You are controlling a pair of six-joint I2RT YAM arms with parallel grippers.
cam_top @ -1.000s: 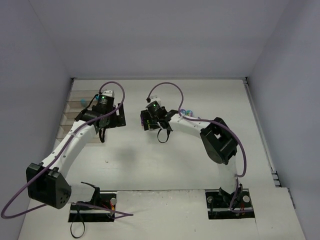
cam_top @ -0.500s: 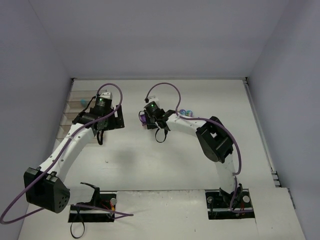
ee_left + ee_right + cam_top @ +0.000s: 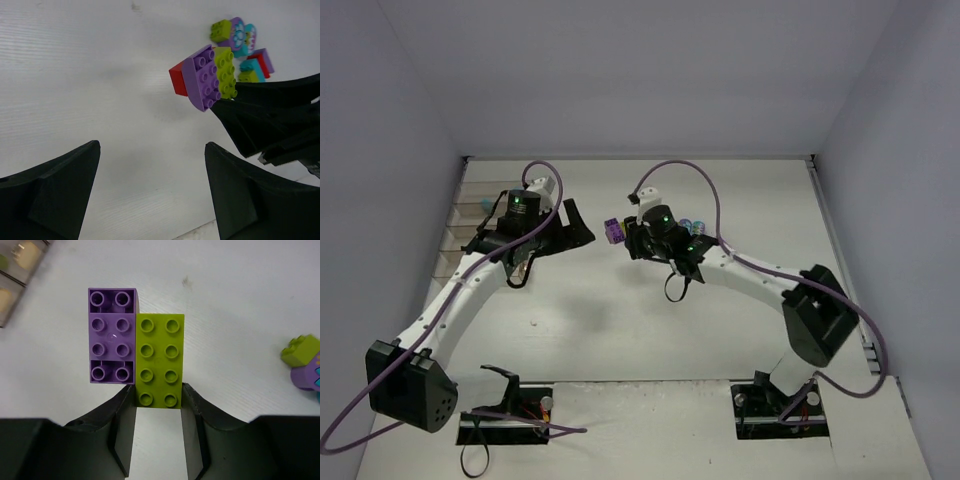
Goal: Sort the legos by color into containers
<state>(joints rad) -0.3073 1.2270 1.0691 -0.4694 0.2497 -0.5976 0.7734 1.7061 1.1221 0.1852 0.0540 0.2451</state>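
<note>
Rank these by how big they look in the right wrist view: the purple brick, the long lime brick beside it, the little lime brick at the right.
Largest, tied: purple brick and long lime brick, both two by four studs, looking alike.
Smallest: little lime brick, though it lies farther away, which adds to this.

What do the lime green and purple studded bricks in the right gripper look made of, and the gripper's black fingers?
Lime green studded brick: hard moulded plastic, smooth with a slight sheen; crisp round studs, even colour. Purple studded brick: apparently the same plastic; a small glint shows on its top. Black fingers of the right gripper: matte, probably rigid plastic, though that stays open.
</note>
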